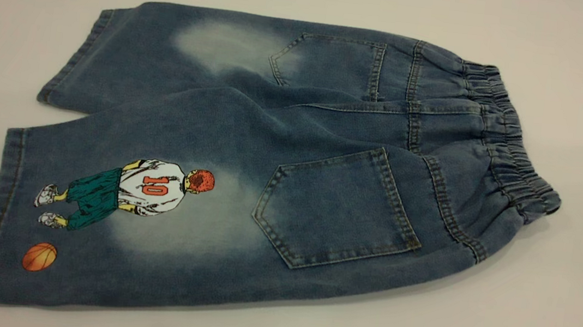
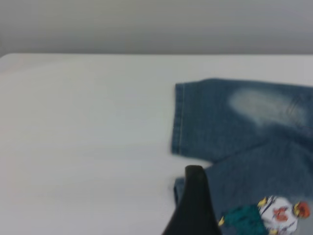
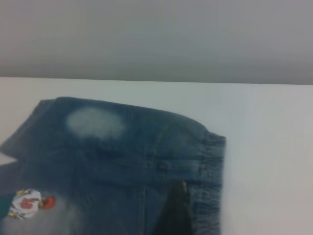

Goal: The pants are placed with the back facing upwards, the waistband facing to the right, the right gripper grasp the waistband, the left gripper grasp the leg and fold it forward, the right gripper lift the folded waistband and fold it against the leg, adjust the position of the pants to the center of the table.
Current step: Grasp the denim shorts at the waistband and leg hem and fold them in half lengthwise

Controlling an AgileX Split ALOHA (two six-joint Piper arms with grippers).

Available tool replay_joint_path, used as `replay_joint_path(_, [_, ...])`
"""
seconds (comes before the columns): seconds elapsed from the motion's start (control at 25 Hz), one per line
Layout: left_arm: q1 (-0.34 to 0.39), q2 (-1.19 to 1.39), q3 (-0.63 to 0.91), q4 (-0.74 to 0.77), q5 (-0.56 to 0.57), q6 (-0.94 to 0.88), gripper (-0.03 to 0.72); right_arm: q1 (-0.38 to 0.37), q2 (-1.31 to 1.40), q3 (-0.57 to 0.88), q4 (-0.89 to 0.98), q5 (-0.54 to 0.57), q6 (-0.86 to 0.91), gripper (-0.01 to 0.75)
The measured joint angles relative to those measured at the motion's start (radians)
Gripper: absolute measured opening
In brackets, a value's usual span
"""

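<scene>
1. Nearest the exterior camera, the wide printed denim leg (image 1: 116, 209) lies flat, basketball player face up.
2. Behind it, the blue washed-denim pants (image 1: 331, 107) spread back-up across the plain white bench (image 1: 553, 325).
3. At the right edge sits the ruched elastic waistband (image 1: 508, 139).
4. One dark finger each of the left hand (image 2: 193, 205) and the right hand (image 3: 173, 210) peeks into its wrist view; their spread, I can't tell.

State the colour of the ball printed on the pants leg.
Orange with dark seams; the ball shows best in the exterior view, near the leg's hem.
</scene>
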Motion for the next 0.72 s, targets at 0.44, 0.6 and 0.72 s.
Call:
replay_joint_path(0.44, [0.0, 0.42, -0.131, -0.107, -0.201, -0.05, 0.529, 0.0, 0.49, -0.201, 0.246, -0.111, -0.125, 0.587])
replay_joint_path(0.6, [0.0, 0.565, -0.131, -0.244, -0.272, 0.016, 0.529, 0.0, 0.672, -0.2, 0.384, -0.103, -0.237, 0.587])
replay_joint_path(0.72, [0.0, 0.664, -0.131, -0.336, -0.357, 0.096, 0.529, 0.0, 0.803, -0.2, 0.494, -0.055, -0.346, 0.587])
